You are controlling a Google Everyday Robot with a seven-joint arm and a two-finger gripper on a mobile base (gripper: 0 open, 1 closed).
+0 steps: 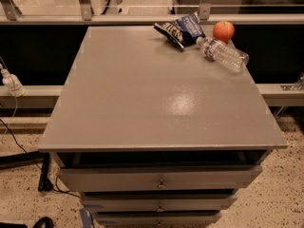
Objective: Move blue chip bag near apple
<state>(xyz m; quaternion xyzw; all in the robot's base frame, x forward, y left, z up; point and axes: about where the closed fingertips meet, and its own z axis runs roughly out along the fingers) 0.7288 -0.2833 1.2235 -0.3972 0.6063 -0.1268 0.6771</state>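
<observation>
The blue chip bag (179, 30) lies crumpled at the far edge of the grey cabinet top (142, 94), right of centre. The apple (223, 31), orange-red and round, sits a little to the bag's right, near the far right corner. A clear plastic water bottle (222, 54) lies on its side between and in front of them, its cap end close to the bag. The gripper is not in view.
The grey top belongs to a drawer cabinet with handles at the front (160, 184). A railing with glass panels (142, 18) runs behind it. Cables and a plug (10, 82) hang at the left above a speckled floor.
</observation>
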